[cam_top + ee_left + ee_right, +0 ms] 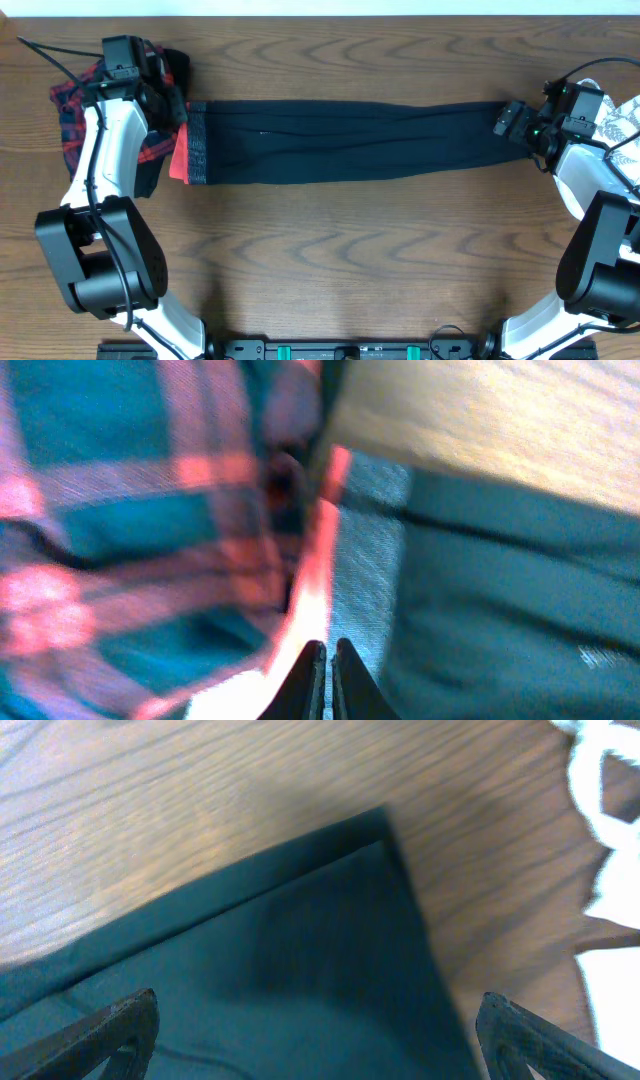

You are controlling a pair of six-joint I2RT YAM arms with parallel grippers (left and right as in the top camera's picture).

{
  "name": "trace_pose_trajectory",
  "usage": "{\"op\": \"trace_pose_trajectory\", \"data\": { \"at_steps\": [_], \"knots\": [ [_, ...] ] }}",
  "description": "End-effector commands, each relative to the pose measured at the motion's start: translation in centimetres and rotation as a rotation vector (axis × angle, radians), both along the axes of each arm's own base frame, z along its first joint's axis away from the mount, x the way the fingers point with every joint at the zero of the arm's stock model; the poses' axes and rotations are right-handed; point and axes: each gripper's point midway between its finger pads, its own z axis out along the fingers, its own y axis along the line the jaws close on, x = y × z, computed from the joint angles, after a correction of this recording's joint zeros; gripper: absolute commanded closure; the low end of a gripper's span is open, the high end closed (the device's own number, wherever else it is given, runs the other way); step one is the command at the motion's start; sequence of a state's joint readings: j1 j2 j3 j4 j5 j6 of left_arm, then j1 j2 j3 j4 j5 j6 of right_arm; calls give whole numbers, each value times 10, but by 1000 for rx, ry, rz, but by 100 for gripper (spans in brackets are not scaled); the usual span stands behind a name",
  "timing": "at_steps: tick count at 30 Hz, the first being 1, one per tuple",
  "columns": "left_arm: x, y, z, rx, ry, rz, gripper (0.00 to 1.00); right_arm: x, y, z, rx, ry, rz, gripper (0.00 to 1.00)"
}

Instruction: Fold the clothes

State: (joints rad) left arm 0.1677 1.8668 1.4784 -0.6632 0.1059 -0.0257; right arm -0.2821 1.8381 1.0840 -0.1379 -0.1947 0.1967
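Observation:
The clothes here are long black leggings (350,140), spread flat across the table with legs together. Their grey-and-coral waistband (192,148) is at the left, the ankle end at the right. My left gripper (178,108) sits at the waistband's far corner. In the left wrist view it (329,660) is shut just over the coral edge (315,590), and no cloth shows between its tips. My right gripper (508,120) hovers above the ankle end. It (320,1040) is open wide, one finger over the black fabric (300,970), the other just past its end, holding nothing.
A red-navy plaid piece (70,120) lies bunched under the left arm, right beside the waistband. A white leaf-print top (625,120) lies at the right edge by the right arm. Bare wood (350,260) stretches in front of the leggings.

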Motion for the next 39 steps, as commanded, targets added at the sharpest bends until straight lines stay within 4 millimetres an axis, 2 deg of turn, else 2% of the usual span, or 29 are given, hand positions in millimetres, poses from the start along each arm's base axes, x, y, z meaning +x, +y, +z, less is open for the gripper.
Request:
{"op": "trace_pose_trajectory", "data": {
  "at_steps": [1, 4, 7, 9, 11, 13, 17, 24, 29, 35, 37, 39],
  "knots": [
    [-5, -41, -7, -81, 37, -113, 94, 6, 21, 4, 43, -19, 99, 1],
    [-16, -66, -11, -76, 87, -194, 94, 1, 30, 2, 77, -3, 133, 1],
    [-23, -87, -14, -57, 116, -259, 94, 0, 48, 3, 104, -15, 235, 1],
    [-24, -94, -15, -33, 122, -276, 94, -1, 58, 3, 102, -17, 287, 1],
    [-23, -98, -15, -41, 123, -265, 94, -5, 71, -1, 79, 5, 341, 8],
    [-24, -98, -18, -51, 133, -243, 94, -8, 77, -4, 55, 23, 364, 11],
    [-26, -98, -34, -63, 175, -222, 94, -5, 75, -8, -30, 46, 339, 9],
    [-31, -99, -81, -81, 282, -214, 94, 4, 73, -12, -81, 31, 321, 8],
    [-29, -99, -101, -83, 308, -213, 94, 5, 75, -41, -63, 71, 325, 4],
    [-22, -100, -109, -81, 289, -214, 94, 5, 78, -75, -60, 114, 330, 1],
    [-23, -100, -110, -82, 294, -214, 94, -4, 65, -85, -87, 173, 275, 1],
    [-27, -100, -111, -88, 312, -201, 93, -17, 43, -93, -134, 247, 199, 1]
  ]
}}
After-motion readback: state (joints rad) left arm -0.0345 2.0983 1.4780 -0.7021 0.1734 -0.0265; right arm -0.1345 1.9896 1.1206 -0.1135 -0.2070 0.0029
